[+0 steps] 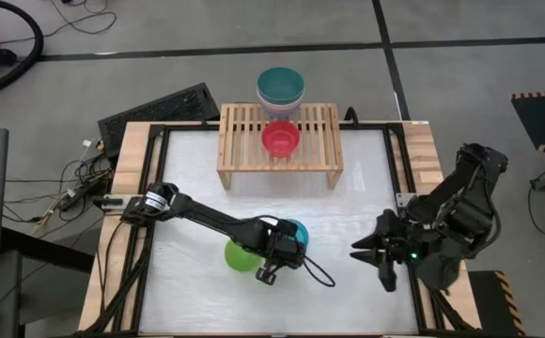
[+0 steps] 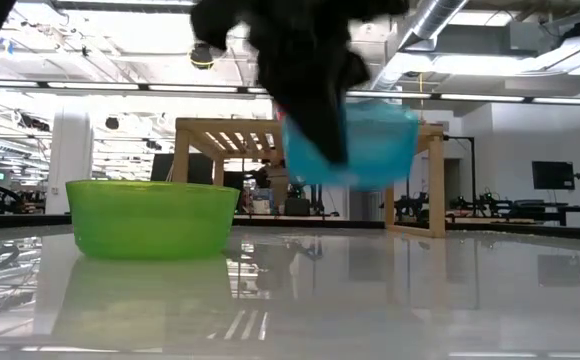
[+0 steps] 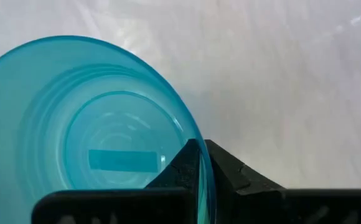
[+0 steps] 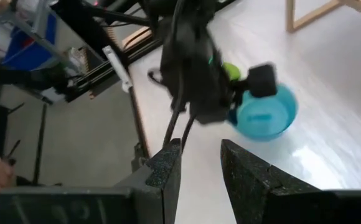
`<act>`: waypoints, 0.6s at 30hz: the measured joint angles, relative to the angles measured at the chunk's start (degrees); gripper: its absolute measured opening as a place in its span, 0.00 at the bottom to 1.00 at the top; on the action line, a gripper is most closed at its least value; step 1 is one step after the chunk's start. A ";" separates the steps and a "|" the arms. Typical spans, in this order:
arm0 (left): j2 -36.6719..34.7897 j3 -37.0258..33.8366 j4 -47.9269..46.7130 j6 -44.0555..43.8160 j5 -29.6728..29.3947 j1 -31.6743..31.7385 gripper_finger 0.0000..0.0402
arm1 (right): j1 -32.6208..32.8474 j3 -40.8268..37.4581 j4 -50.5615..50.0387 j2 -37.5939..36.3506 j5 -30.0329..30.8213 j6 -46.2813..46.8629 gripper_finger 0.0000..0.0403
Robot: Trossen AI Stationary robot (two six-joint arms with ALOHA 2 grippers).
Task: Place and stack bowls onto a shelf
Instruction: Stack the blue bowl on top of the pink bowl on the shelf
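Observation:
My left gripper (image 1: pixel 288 241) is near the table's middle, shut on the cyan bowl (image 1: pixel 296 229), which shows lifted in the low view (image 2: pixel 375 145). The lime green bowl (image 1: pixel 238 255) rests on its base on the table beside it, toward the left (image 2: pixel 153 215). The red bowl (image 1: pixel 280 138) sits on the slatted wooden shelf (image 1: pixel 319 141). A stack of larger bowls with the dark teal one on top (image 1: pixel 280 84) stands at the shelf's far edge. The magenta bowl is not in view. My right gripper (image 4: pixel 200 163) waits open at the table's right edge (image 1: pixel 376 252). My left gripper pinches the cyan bowl's rim (image 3: pixel 206 186), one finger (image 3: pixel 183 165) inside the bowl and the other (image 3: pixel 236 174) outside. The fingers come from above, pointing down. The bowl is lifted clear of the table (image 2: pixel 375 150), mouth up, hanging beside the fingers.
The white tabletop (image 1: pixel 197 178) has a black frame and wooden border. Free room lies between the held bowl and the shelf's front. The right arm (image 1: pixel 460 216) stands over the right edge. A black keyboard (image 1: pixel 155 111) and cables lie off the far left corner.

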 joint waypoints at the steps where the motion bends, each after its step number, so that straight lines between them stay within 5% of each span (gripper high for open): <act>1: -0.35 2.20 -2.77 1.09 0.07 0.25 0.00 | 0.55 0.02 0.13 -0.34 0.14 -0.05 0.34; 10: -3.54 20.35 -20.57 10.61 -6.08 8.79 0.00 | 4.90 0.04 -1.21 -2.93 4.89 -0.18 0.34; 18: -7.61 32.19 -25.22 11.75 -6.93 22.96 0.00 | 6.60 0.04 -2.43 -2.78 6.29 -0.09 0.34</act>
